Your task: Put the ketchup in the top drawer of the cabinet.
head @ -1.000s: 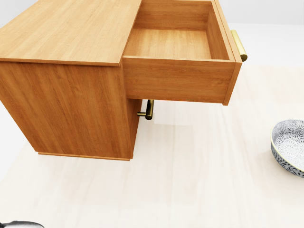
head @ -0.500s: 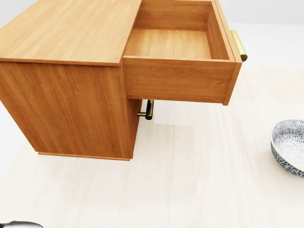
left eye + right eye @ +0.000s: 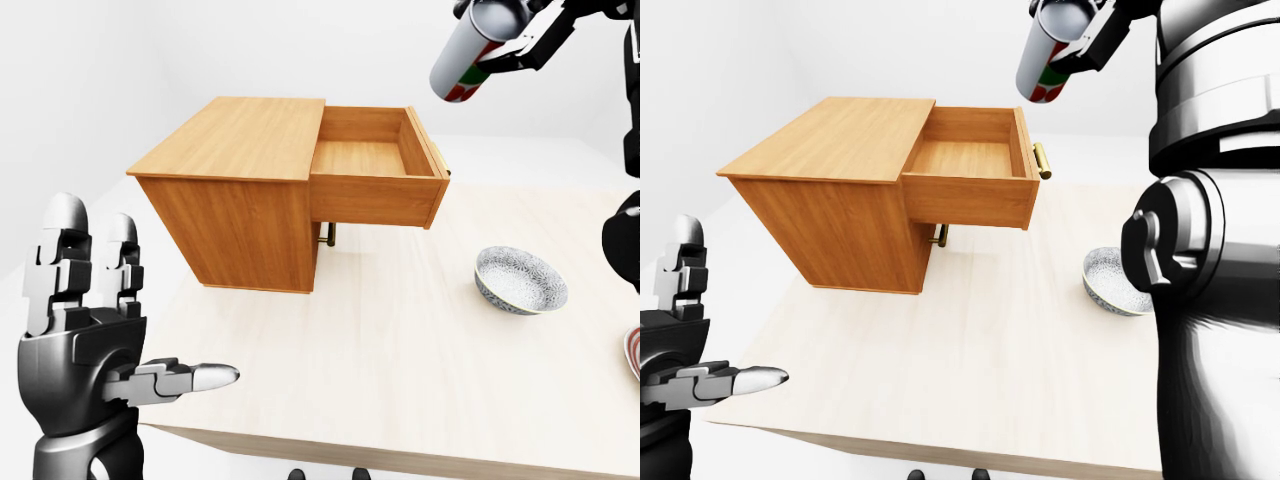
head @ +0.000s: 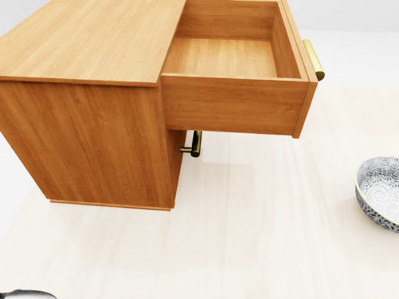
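Raised at the left edge of the left-eye view, the robot's left hand (image 3: 95, 350) stands empty with its fingers (image 3: 60, 262) upright and spread and its thumb pointing sideways to the right, apparently parked clear of the work. To its right sits the wooden cabinet (image 3: 240, 200) on the pale tabletop, its top drawer (image 3: 375, 175) pulled fully out and showing a bare wooden floor, evidently readied to receive the bottle. A brass handle (image 4: 313, 59) runs along the drawer's face, and a second brass handle (image 4: 195, 143) marks a lower drawer that remains shut beneath it. Further right, a patterned bowl (image 3: 520, 281) rests on the table, well apart from the cabinet and out of the likely line of descent. High at the upper right, the right hand (image 3: 535, 35) has its fingers wrapped around the ketchup bottle (image 3: 475, 55), held tilted in the air above and to the right of the drawer's outer end. The bottle appears not yet over the opening, so the carry seems under way, with lowering and release to come. Nothing stands between bottle and drawer; the drawer's face and side walls are the only edges the bottle would have to clear.
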